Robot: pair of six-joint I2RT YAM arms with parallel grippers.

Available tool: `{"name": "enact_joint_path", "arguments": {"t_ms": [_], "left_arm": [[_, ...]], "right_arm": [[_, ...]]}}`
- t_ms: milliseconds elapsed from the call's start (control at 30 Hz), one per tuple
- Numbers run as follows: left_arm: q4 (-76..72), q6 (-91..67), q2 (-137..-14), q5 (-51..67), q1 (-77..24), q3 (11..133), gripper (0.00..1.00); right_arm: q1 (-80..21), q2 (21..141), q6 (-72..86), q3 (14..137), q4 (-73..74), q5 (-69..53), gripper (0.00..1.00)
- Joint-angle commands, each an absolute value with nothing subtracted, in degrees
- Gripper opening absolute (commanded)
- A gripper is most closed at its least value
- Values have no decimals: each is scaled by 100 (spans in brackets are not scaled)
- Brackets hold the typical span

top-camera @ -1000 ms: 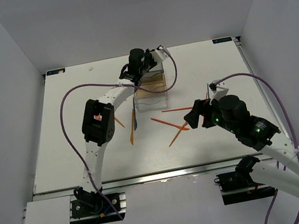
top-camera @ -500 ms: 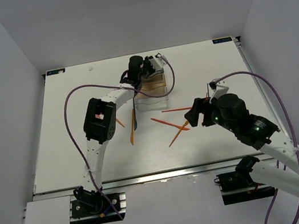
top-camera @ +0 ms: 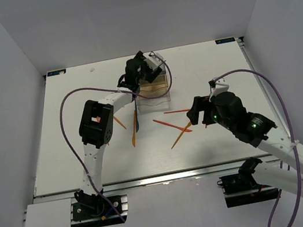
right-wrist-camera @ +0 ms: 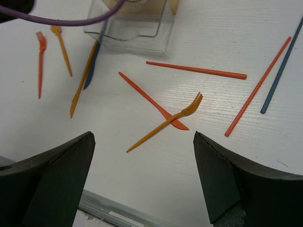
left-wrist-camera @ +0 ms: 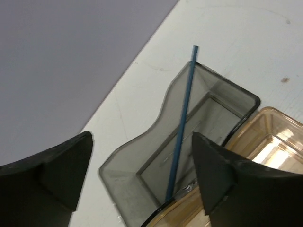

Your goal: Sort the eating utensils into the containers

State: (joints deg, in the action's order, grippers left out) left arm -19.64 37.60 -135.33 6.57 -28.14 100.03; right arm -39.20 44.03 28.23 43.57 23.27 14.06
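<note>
Two sets of jaws both stand spread and empty. The left jaws hang over the grey bin (left-wrist-camera: 137, 142) by the middle of the table's far edge, where a blue stick (left-wrist-camera: 183, 123) leans inside, its top past the rim. The right jaws hover above the loose pieces between the bins and the near edge, the orange fork (right-wrist-camera: 165, 123) almost under them.

By my reading the sorting has barely begun: one piece is binned and nine lie on the table (right-wrist-camera: 227, 38). The amber bin (left-wrist-camera: 274, 137) is only partly seen, and the clear bin (right-wrist-camera: 137, 35) shows nothing inside.

Counted on the table:
- Sticks: two red sticks (right-wrist-camera: 196, 70), one dark blue stick (right-wrist-camera: 283, 66).
- Knives: red knife (right-wrist-camera: 151, 100), orange knife (right-wrist-camera: 84, 82), dark blue knife (right-wrist-camera: 93, 59).
- Others: the orange fork, a red fork (right-wrist-camera: 40, 66), and a small orange piece (right-wrist-camera: 62, 49) whose kind I cannot tell.
</note>
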Motion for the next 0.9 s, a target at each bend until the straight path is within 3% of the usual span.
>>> {"name": "enact_joint_path", "arguments": {"t_ms": [0, 133, 233, 300, 433, 633, 867], "left_arm": [[-2663, 2657, -12455, -208, -2821, 9914, 98], [-1594, 903, -11727, -1623, -2821, 10475, 98], [493, -155, -11314, -2521, -2812, 11126, 98], [1131, -595, -10971, -2820, -2812, 11014, 98], [1959, -1650, -9767, -2769, -2812, 9797, 98], [2055, -2232, -8043, -2408, -2847, 7702, 98], [2522, -2197, -7489, -2136, -2971, 7348, 98]], "right_arm": [[-3850, 5069, 2768, 4779, 2161, 1976, 89], [-3115, 6317, 2751, 5255, 2189, 1794, 89], [-2515, 7265, 2698, 5422, 2057, 1810, 82], [-2278, 7610, 2584, 5563, 2118, 1872, 75], [-1821, 8260, 2461, 5722, 2136, 1881, 48], [-1381, 9006, 2180, 5879, 1890, 1740, 48], [-1160, 9843, 1995, 6337, 1986, 1477, 45]]}}
